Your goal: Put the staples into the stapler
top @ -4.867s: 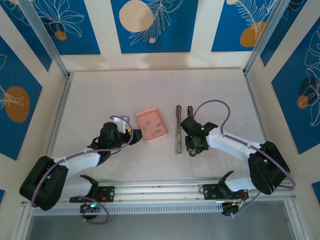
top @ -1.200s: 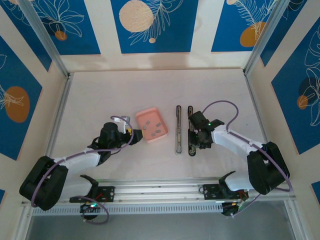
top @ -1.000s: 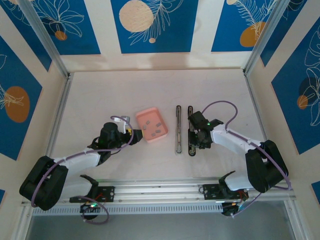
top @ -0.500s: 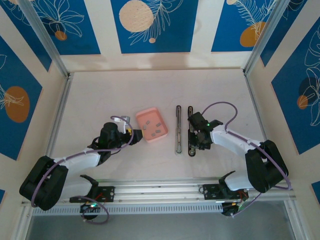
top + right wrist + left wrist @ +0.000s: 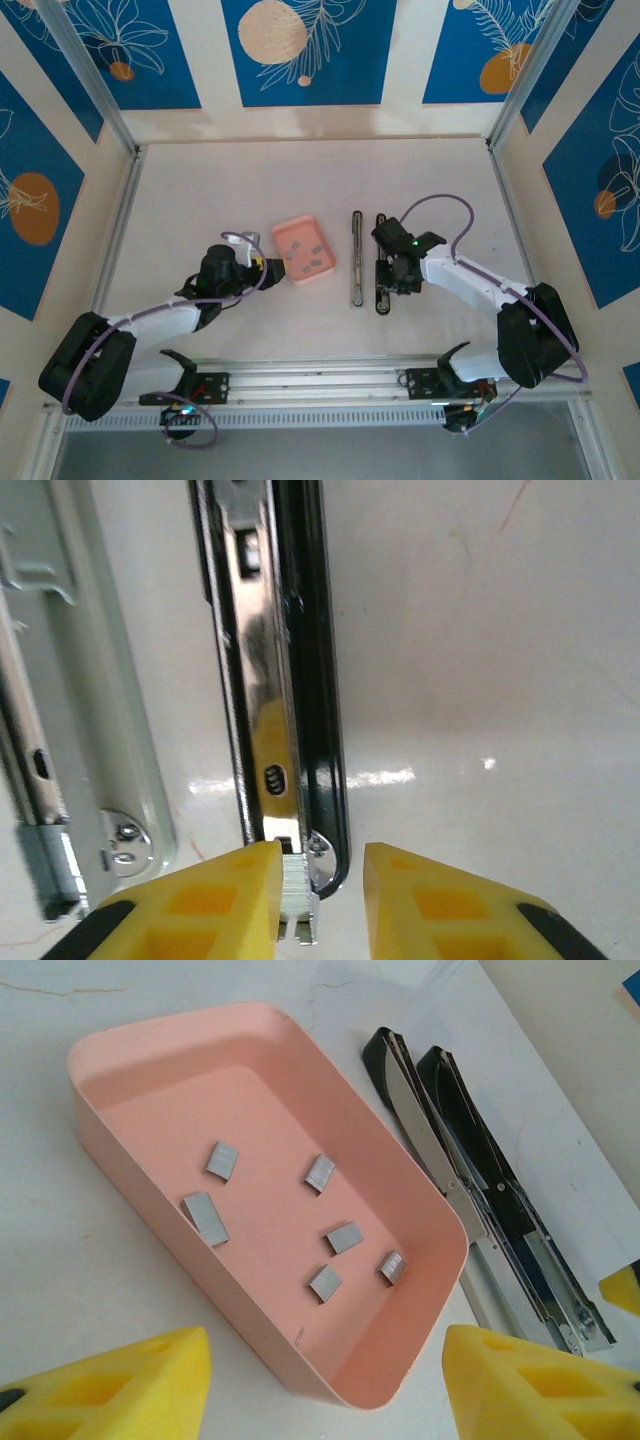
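Observation:
Two staplers lie opened flat on the table, side by side. My right gripper is at the near end of the right one. Seen from the right wrist, the gripper straddles the chrome-and-black stapler. A small strip of staples rests at that stapler's tip against my left finger. The right finger stands clear of the metal. Several loose staples lie in the pink tray. My left gripper hangs open over the tray's near corner, holding nothing.
The pink tray sits just left of the silver stapler. Bare table stretches toward the far wall, and metal frame rails run along both sides and the near edge.
Over the last five seconds my right gripper moved only slightly, staying over the right stapler. Its jaws have just widened a little. The left arm has not moved.

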{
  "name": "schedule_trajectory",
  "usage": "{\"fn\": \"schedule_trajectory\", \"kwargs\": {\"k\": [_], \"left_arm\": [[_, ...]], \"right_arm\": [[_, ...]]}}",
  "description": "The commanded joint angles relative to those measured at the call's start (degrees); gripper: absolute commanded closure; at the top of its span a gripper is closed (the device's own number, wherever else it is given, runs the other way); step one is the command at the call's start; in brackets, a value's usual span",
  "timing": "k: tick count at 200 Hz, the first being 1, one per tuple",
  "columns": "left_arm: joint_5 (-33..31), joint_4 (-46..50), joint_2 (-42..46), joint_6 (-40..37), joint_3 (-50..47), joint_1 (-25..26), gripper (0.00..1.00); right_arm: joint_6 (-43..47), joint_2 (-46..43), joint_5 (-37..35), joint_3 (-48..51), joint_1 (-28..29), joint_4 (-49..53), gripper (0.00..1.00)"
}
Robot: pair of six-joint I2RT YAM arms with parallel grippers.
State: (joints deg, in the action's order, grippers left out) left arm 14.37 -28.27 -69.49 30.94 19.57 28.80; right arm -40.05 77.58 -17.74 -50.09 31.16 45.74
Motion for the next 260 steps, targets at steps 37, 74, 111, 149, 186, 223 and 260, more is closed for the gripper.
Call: {"fn": "schedule_trajectory", "kwargs": {"k": [37,74,111,149,186,223,260], "left_arm": [[-2.0,1.56,2.15,-0.63,1.84,0.5,0.37],[-3.23,4.04,3.22,-1.23,2.62,0.45,0.36],[-4.3,5.45,3.66,-1.34,3.06,0.32,0.35],[-5.5,7.49,4.41,-1.99,3.43,0.3,0.34],[-6.36,9.69,5.37,-3.64,3.79,-0.07,0.33],[-6.69,11.13,5.95,-4.39,4.06,-0.36,0.33],[-6.73,11.22,5.53,-4.4,3.99,-0.58,0.32]], "right_arm": [[7.18,10.91,0.05,-12.02,-1.42,-3.63,0.61],[11.3,22.05,0.9,-21.67,-2.8,-5.29,0.55],[14.39,31.2,1.89,-30.79,-4.42,-5.3,0.53],[16.09,38.78,0.82,-38.53,-5.42,-3.17,0.53],[16.49,43.93,2.77,-42.99,-5.93,-3.22,0.53],[16.47,47.76,3.03,-46.52,-6.11,-2.18,0.55],[16.62,48.98,3.38,-47.23,-6.15,-2.23,0.63]]}}
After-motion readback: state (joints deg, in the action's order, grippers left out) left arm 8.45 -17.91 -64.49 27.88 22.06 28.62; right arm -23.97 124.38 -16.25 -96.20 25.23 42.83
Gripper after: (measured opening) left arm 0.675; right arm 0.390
